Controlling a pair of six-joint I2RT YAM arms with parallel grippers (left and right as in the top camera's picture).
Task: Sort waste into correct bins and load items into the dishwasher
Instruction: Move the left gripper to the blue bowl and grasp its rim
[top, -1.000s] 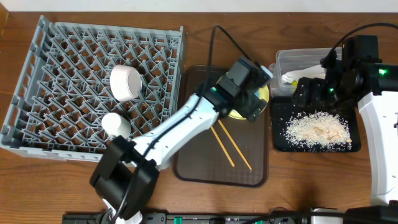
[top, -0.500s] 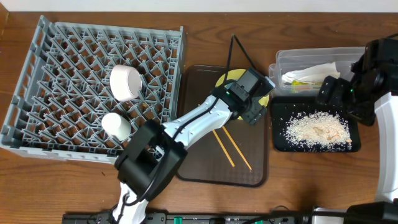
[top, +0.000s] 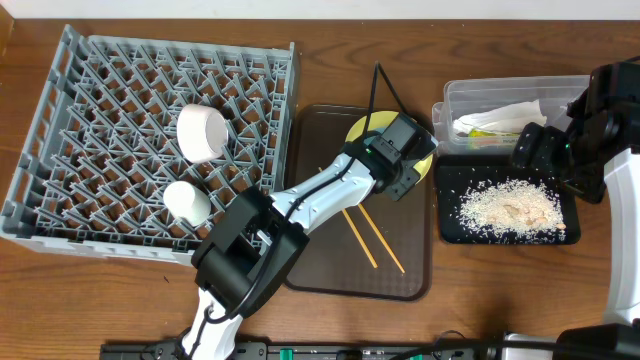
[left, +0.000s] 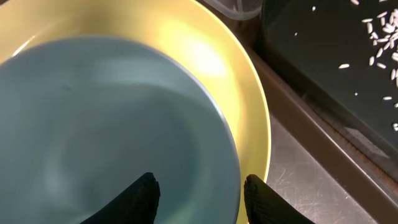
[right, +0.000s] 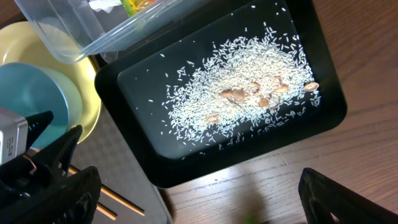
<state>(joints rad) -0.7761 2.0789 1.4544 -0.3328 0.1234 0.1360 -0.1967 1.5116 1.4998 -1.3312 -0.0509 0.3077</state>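
Loading stage, to judge by the layout. Waste apparently sorted: rice scraps (right: 236, 93) with pale orange bits in the black tray (right: 143, 87), the white napkin (top: 510, 112) and a green-and-yellow wrapper (right: 134, 5) in the clear tub (top: 450, 95). Already among the pegs of the grey dish rack (top: 60, 100): the white bowl (top: 203, 132) and the small white cup (top: 186, 200).

Poised at the light blue bowl (left: 106, 124) with the left gripper (left: 200, 180): jaws about half open, gripping nothing, one finger over the bowl's inside and the other out over the yellow plate (left: 249, 93), straddling the rim. Not yet pinched. Calls next, most likely, for a short drop, a firm close on the rim and a clean lift without dragging the plate along, then a carry leftward to a free patch of pegs.

Hovering at the seam between tub and black tray with the right gripper (top: 530, 150), fingers well apart and empty.

As for the bowl: pale blue, smooth and glossy, seemingly empty (no scraps visible inside). Sits on the plate at the far end of the brown serving tray (top: 310, 270), just beside the black tray. Thin rim and slick surface, so probably prone to slipping under a shallow grip. Also waiting on that tray, near the plate: the two chopsticks (top: 370, 235), side by side.
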